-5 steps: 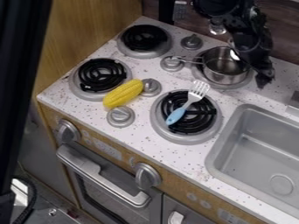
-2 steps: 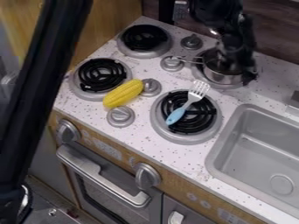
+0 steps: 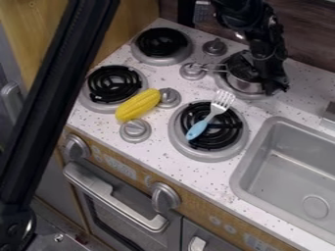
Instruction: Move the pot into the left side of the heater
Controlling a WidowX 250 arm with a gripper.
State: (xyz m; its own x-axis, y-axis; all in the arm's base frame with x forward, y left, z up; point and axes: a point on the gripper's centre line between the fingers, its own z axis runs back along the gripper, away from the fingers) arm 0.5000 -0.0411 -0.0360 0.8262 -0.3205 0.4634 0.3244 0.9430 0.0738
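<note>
The pot [image 3: 245,83] sits upright on the back right burner [image 3: 262,96], its handle [image 3: 213,68] pointing left towards a knob [image 3: 193,74]. The pincer [image 3: 275,90] is at the pot's right rim, so from it the pot lies to the left — the long axis, bowl to handle, runs away from it, and the handle is on the far side. We cannot tell how far open the pincer is, nor whether it has hold of the rim. With one arm, we judge that the step is to secure that rim, then lift and carry the pot left, handle leading. The handle could catch the knob if we lift too little. The back left burner [image 3: 161,43] looks the easier goal; by the front left one [image 3: 112,84] lies the corn [image 3: 138,105]. The spatula [image 3: 210,117] rests across the front right burner [image 3: 232,149].
</note>
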